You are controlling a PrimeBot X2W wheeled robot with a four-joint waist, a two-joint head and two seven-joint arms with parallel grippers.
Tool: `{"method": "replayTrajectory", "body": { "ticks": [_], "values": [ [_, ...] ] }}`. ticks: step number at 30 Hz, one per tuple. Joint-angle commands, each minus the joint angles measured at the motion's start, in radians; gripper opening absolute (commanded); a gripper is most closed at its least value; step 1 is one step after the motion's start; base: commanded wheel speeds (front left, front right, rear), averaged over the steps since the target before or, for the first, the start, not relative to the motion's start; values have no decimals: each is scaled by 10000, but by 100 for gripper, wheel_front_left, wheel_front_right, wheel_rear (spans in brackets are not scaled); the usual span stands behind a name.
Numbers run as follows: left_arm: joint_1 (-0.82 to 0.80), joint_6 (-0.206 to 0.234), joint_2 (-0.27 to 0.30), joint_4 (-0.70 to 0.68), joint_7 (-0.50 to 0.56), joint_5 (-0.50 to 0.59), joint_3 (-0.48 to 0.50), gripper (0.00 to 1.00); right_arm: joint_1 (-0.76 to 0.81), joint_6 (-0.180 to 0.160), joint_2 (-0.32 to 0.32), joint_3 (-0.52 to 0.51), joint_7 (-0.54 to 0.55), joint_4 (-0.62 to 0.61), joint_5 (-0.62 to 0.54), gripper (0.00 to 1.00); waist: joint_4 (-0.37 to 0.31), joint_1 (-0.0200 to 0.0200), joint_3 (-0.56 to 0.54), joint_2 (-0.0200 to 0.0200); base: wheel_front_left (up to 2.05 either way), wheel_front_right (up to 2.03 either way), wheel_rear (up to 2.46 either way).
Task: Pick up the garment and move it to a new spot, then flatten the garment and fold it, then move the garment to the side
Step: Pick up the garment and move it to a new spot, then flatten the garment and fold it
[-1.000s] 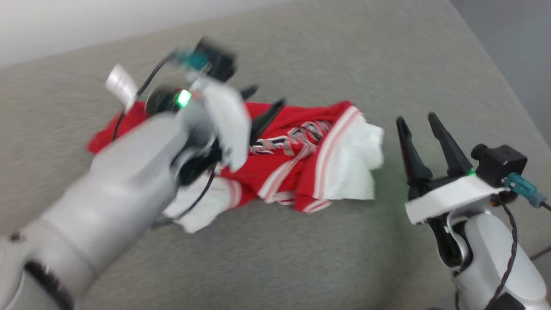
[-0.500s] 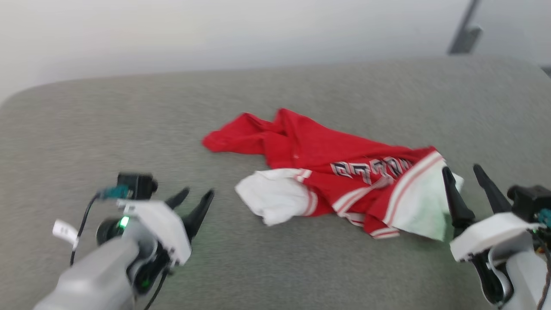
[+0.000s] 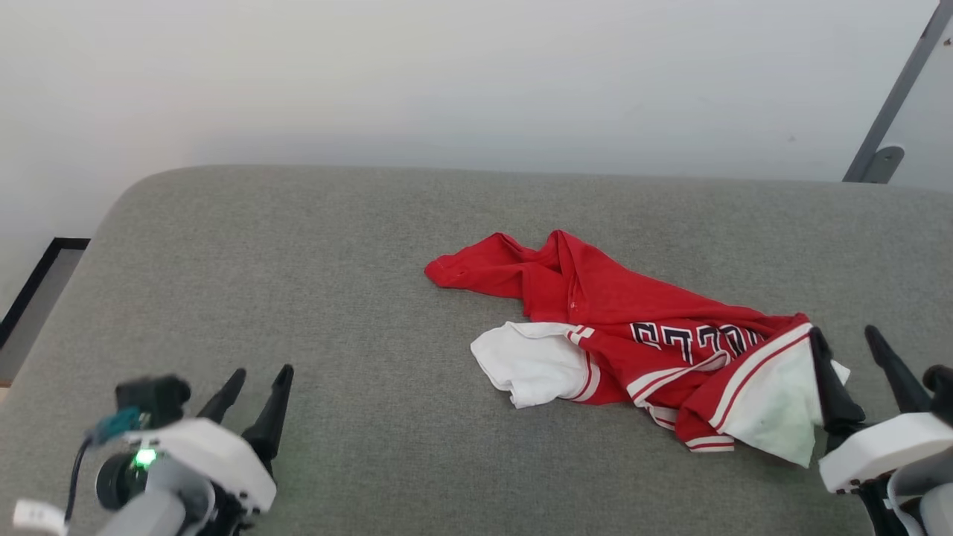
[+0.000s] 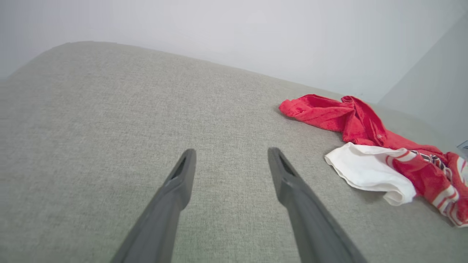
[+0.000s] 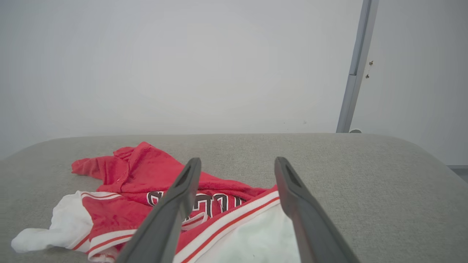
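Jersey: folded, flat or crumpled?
Crumpled. The jersey lies bunched and twisted on the grey surface, lettering creased, white sleeve rumpled; no neat folds.

1. The garment (image 3: 633, 335) is laid crumpled on the padded surface (image 3: 298, 260), right of its middle.
2. The left gripper (image 3: 260, 372) is placed at the near left, over bare padding, well apart from the garment.
3. The right gripper (image 3: 844, 333) is set at the near right, by the garment's right end.
4. A wall (image 3: 447, 74) is seen behind the surface, and a slanted post (image 3: 893, 97) at the far right.
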Motion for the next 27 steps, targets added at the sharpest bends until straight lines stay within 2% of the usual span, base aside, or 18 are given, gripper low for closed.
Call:
{"method": "replayTrajectory", "body": {
  "ticks": [1, 4, 5, 8, 15, 22, 27],
  "values": [
    [750, 168, -103, -626, -46, 848, 982, 100, 222, 1, 28, -142, 70, -228, -93, 100, 20, 0, -30, 0, 0, 0, 0],
    [1790, 437, -386, -1560, -47, 2221, 2357, 100, 454, 1, 90, -349, 188, -581, -208, 100, 43, 0, -48, 0, 0, 0, 0],
    [1790, 437, -386, -1560, -47, 2221, 2357, 100, 454, 1, 90, -349, 188, -581, -208, 100, 43, 0, -48, 0, 0, 0, 0],
    [2651, 568, -702, -2363, -47, 3479, 3481, 100, 657, 1, 159, -575, 296, -943, -312, 100, 35, 0, -47, 0, 0, 0, 0],
    [3693, 538, -1508, -3596, -48, 5987, 5201, 100, 837, 1, 418, -1024, 429, -2022, -538, 100, 5, 0, 19, 0, 0, 0, 0],
    [4067, -41, -2382, -4149, -49, 7299, 6106, 100, 1056, 1, 658, -1269, 580, -2746, -784, 100, -67, 0, 54, 0, 0, 0, 0],
    [4206, -371, -2864, -3879, -49, 7650, 6533, 100, 1106, 1, 761, -1366, 691, -2891, -843, 100, -144, 0, 121, 0, 0, 0, 0]
  ]
}}
